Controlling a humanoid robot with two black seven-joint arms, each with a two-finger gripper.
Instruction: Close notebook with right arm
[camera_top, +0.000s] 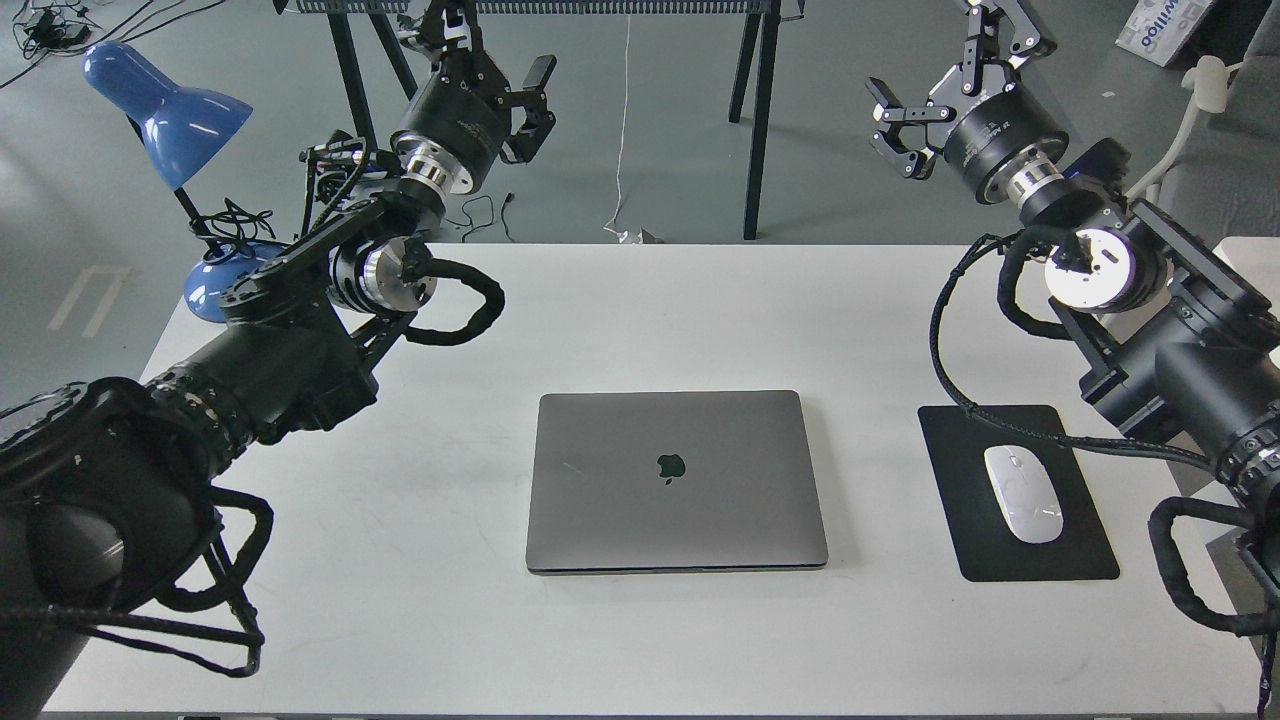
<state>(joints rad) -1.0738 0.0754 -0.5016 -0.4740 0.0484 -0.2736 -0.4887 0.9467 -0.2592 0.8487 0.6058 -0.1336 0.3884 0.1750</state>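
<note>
notebook (677, 482) mid-table (640, 320), mouse (1023, 493) on pad (1080, 550) right

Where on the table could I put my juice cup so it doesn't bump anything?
Bare table lies left of the closed notebook, along the front edge, and behind it toward the far edge. A narrower strip sits between the notebook and the mouse pad. The right side is crowded: the mouse, a cable and the right arm.

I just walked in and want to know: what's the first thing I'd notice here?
Probably the grey notebook, lying shut in the middle of the white table, its apple logo facing up. Two big black arms reach in from the sides, the left gripper and right gripper both raised beyond the table's far edge. A bright blue lamp stands at the far left corner.
</note>
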